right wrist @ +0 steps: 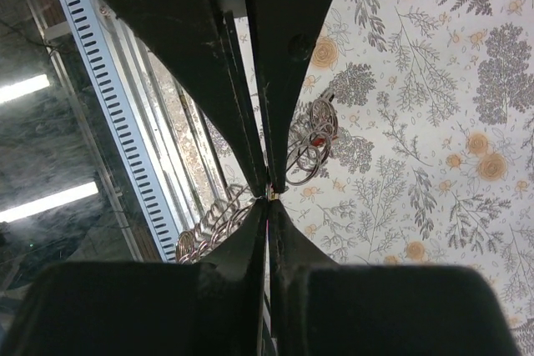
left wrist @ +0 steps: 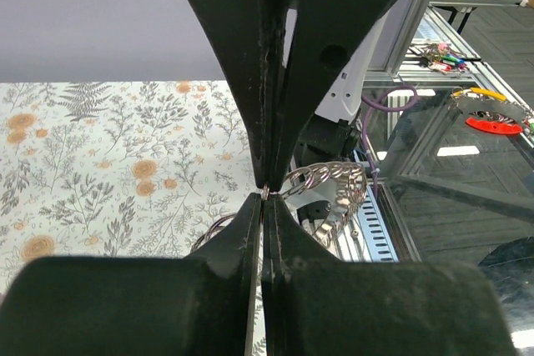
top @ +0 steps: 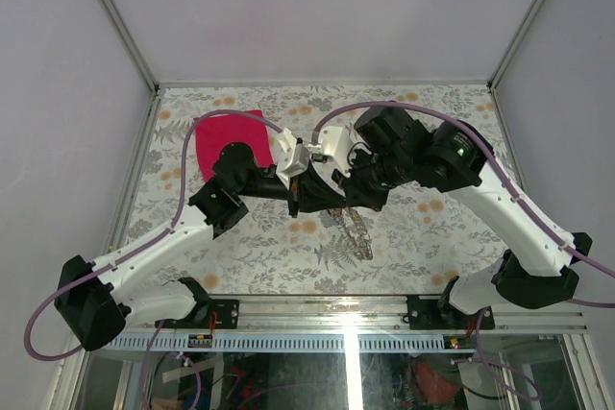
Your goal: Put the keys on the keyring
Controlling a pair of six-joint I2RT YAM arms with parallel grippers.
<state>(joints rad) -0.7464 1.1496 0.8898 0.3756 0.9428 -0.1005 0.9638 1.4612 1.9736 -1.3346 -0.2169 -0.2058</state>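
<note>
My two grippers meet tip to tip above the middle of the table. My left gripper (top: 306, 189) (left wrist: 264, 202) is shut, pinching the end of a chain of thin silvery rings (left wrist: 329, 181), the keyring, which trails toward the front edge (top: 356, 232) (right wrist: 213, 227). My right gripper (top: 350, 202) (right wrist: 269, 199) is shut on a tiny brass-coloured piece at its tips, apparently a key, touching the ring end. A few more silvery rings with a small red piece (right wrist: 311, 141) hang from the gripper tips above the flowered table. No blue piece shows.
A pink-red cloth (top: 226, 132) lies at the back left, partly under the left arm. The table's metal front rail (top: 336, 319) runs just in front of the hanging rings. White walls close the left, back and right sides.
</note>
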